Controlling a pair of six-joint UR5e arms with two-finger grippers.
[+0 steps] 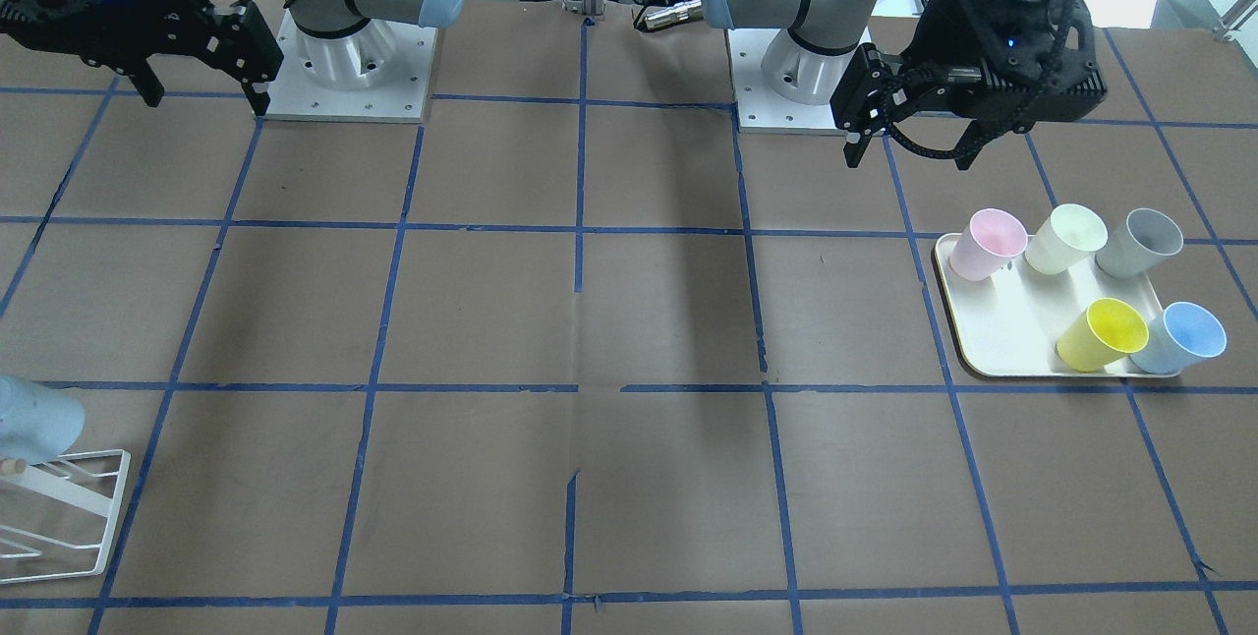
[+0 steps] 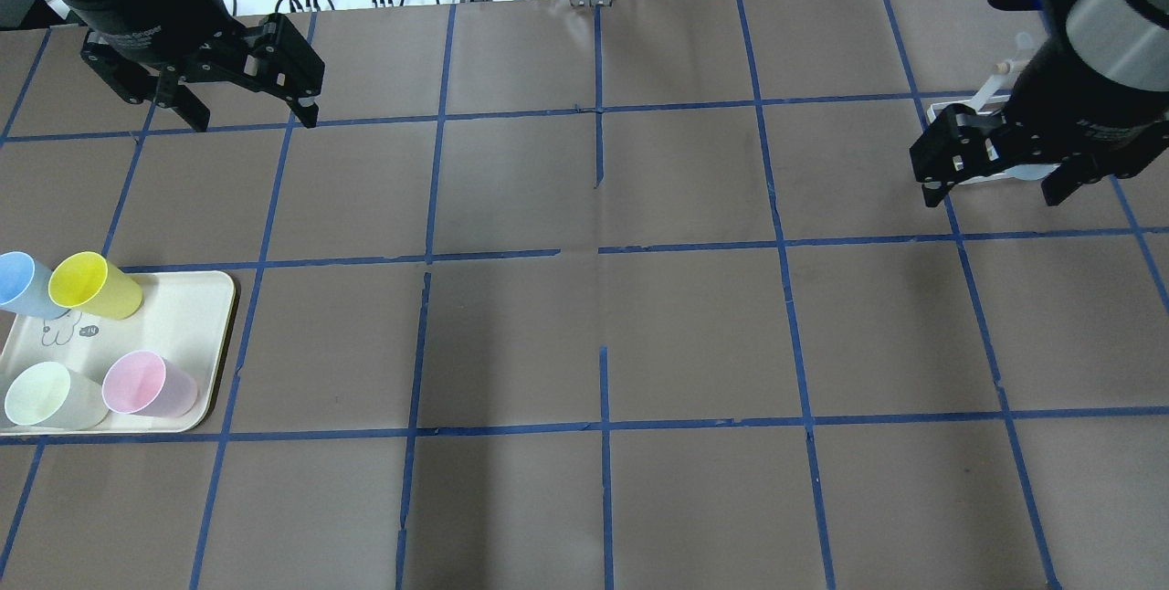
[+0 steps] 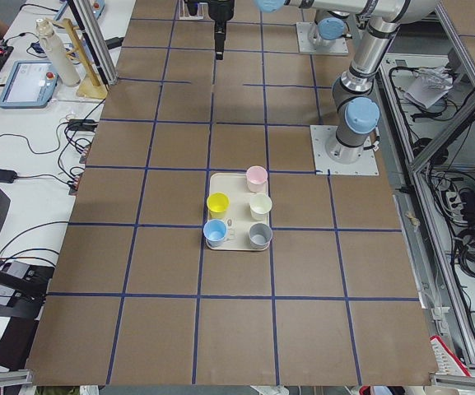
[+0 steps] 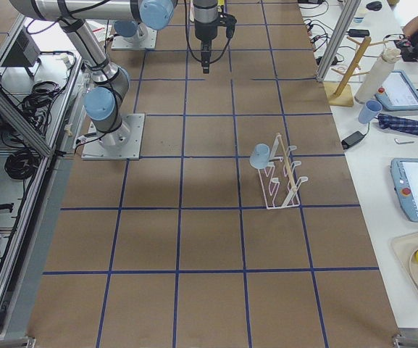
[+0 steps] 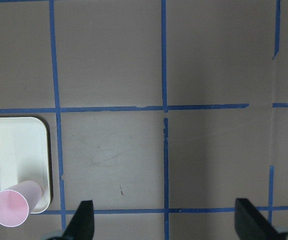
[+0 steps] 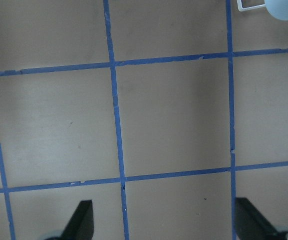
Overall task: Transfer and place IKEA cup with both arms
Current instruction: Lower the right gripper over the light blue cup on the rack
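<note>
Overhead exterior: left end effector (image 2: 253, 113) and right end effector (image 1: 206, 96) both hang above the counter (image 1: 491, 311), back near their own bases. Fingers on each are spread wide, nothing between them; both wrist views show only bare counter between the tips.

Location of target: IKEA cup (image 1: 1179, 338) stands upright at the outer corner of the tray (image 1: 1012, 325) on the left arm's side, touching or just beside the yellow cup (image 1: 1101, 332). The pink cup (image 1: 988, 242), pale green cup (image 1: 1066, 237) and grey cup (image 1: 1140, 242) make up the tray's other row.

Progress (judgement): a twin blue cup (image 4: 259, 154) sits mouth-first on a peg of the wire rack (image 4: 285, 181) on the right arm's side, so one transfer looks complete. The tray cup is untouched: grasp, hand-over and placement are all still to do.

Materials:
- Cups: smooth matte plastic, tapered, no handles, thin rims.
- Tray: cream, rounded corners, low lip, small printed drawing.
- Rack: thin white wire with pale pegs.
- Counter: brown paper, faintly creased, gridded with blue tape.
</note>
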